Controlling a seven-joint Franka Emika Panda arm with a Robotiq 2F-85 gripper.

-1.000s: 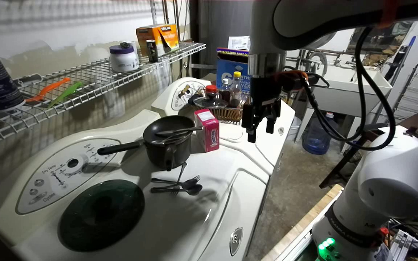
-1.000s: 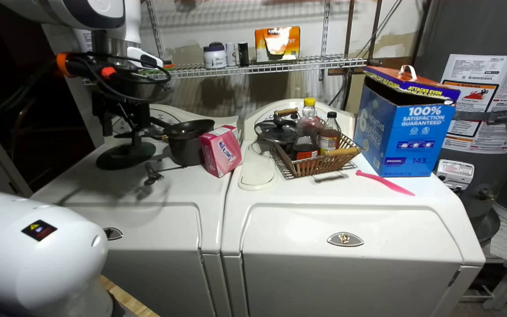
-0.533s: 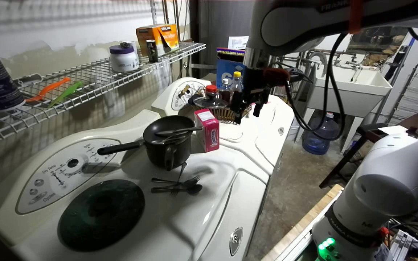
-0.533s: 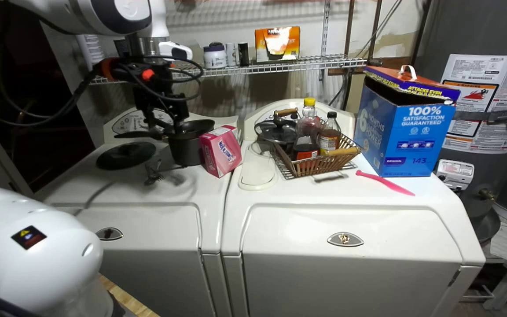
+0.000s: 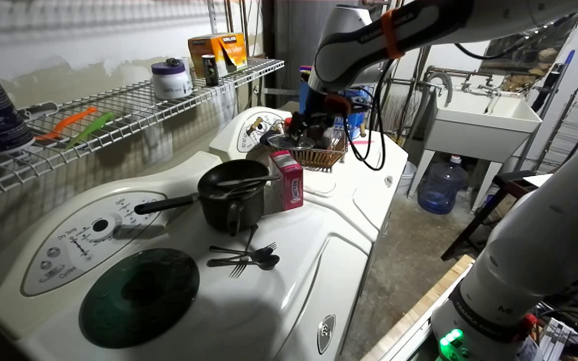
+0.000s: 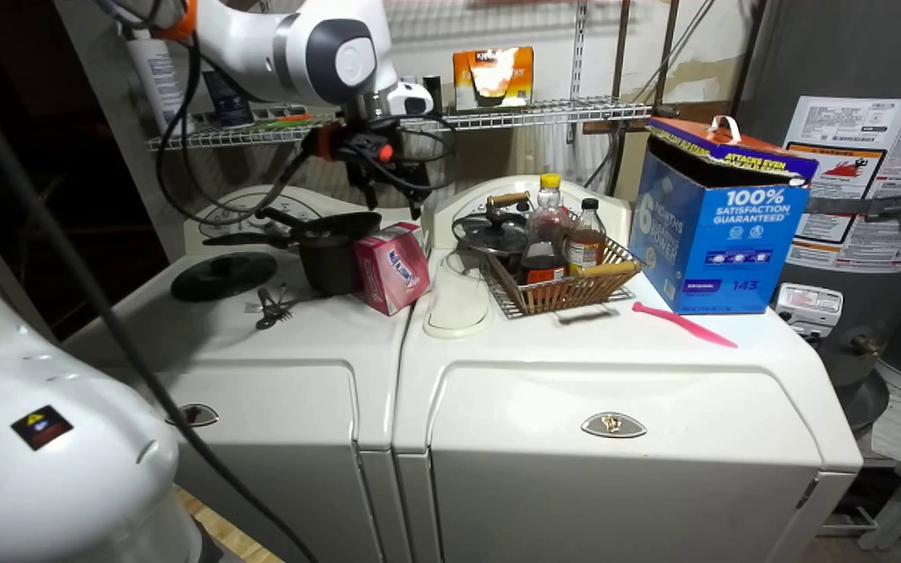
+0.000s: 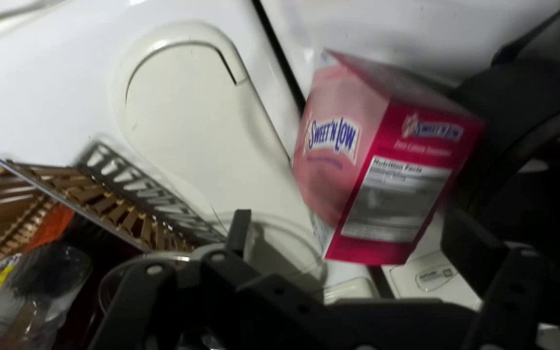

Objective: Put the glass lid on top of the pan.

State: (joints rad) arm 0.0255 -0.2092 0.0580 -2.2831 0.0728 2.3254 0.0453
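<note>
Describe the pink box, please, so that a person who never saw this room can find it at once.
Find two white appliances side by side, with a wire shelf higher up behind them. Near the seam between them, the pink box stands beside a dark pan. Unlike the pan and the brown basket, it is bright pink, with blue Sweet'N Low lettering.

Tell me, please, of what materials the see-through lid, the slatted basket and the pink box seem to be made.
The lid is probably glass, glossy: it is clear and catches pale reflections, though clear plastic is possible.
The basket looks like matte wood or bamboo, from its narrow brown slats; its thin silvery edge suggests metal wire.
The box is likely thin printed cardboard, smooth, with sharp folded edges.
</note>
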